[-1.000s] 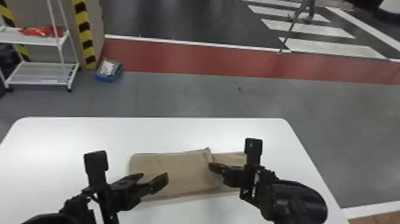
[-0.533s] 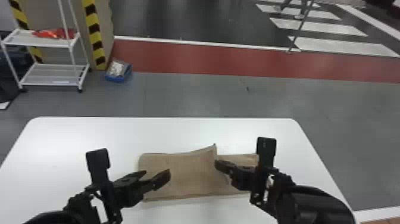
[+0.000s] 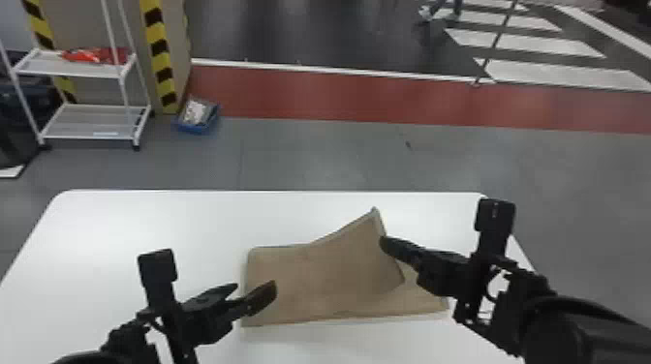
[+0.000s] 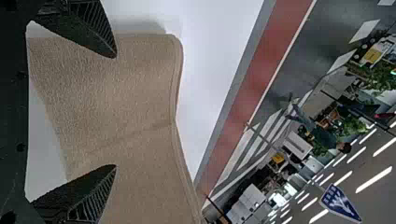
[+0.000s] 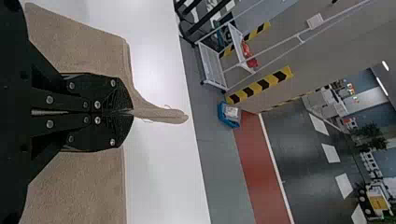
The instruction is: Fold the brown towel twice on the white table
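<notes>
Pinching the brown towel (image 3: 319,276) by its raised edge, my right pincer (image 5: 132,112) has both fingers together on the cloth. I judge it light and limp, safe from breakage: it should drape from wherever I hold it, so one pinch lets the rest sag or twist. The nap ought to grip well rather than slide. An edge near a corner seems the best hold, with every layer caught; how many I have now, I cannot tell. My left pincer (image 4: 116,111) holds nothing, its fingers apart above the cloth's left end, where a matching pinch would steady it.

The towel lies on the white table (image 3: 145,218), in front of me, long side across. It is a plain, dull brown with a fine pebbly nap and a ridged hem (image 4: 177,84). One layer covers another; the lower one (image 3: 426,295) juts out at the right, and a far corner (image 3: 374,213) peaks upward. Loose threads stray from the pinched flap.
</notes>
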Action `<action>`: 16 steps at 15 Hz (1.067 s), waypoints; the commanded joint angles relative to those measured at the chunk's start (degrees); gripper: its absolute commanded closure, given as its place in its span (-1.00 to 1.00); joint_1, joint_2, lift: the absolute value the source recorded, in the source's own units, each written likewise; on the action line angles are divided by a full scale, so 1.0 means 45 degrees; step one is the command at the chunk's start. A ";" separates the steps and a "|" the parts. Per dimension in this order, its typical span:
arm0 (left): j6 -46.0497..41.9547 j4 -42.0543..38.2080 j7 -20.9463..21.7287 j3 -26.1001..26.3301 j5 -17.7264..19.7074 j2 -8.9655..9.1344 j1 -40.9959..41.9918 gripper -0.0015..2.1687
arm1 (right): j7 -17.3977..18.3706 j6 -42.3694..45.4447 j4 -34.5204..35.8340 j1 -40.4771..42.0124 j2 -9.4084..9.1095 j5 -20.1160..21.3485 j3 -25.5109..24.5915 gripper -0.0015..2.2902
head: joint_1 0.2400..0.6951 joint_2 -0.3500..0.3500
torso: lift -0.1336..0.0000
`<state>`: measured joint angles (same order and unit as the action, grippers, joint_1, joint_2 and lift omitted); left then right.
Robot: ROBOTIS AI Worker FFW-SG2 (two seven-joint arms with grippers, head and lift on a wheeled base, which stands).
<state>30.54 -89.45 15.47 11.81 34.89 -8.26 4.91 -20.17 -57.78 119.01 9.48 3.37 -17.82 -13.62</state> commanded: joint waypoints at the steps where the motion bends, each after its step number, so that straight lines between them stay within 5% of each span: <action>1: 0.0002 -0.0005 0.0000 0.0012 0.0000 0.0000 0.0061 -0.96 | -0.0128 -0.0199 -0.0002 0.0003 0.0091 -0.0669 -0.1094 0.16 | 1.00 -0.55 | 1.00; 8: -0.0037 -0.0005 -0.0039 0.0071 -0.0058 0.0000 0.0061 -0.96 | -0.0421 -0.0355 -0.0373 0.0003 0.0462 -0.1118 -0.2168 0.16 | 1.00 -0.80 | 1.00; 16: -0.0076 0.0210 -0.0020 0.0032 -0.0097 -0.0019 0.0061 -0.96 | -0.0792 0.3043 -0.5177 -0.1364 0.0638 0.1694 -0.1875 0.16 | 1.00 -0.96 | 1.00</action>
<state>30.28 -88.68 15.39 12.08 34.45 -8.29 5.24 -23.77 -46.21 99.07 4.55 6.22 -13.24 -22.94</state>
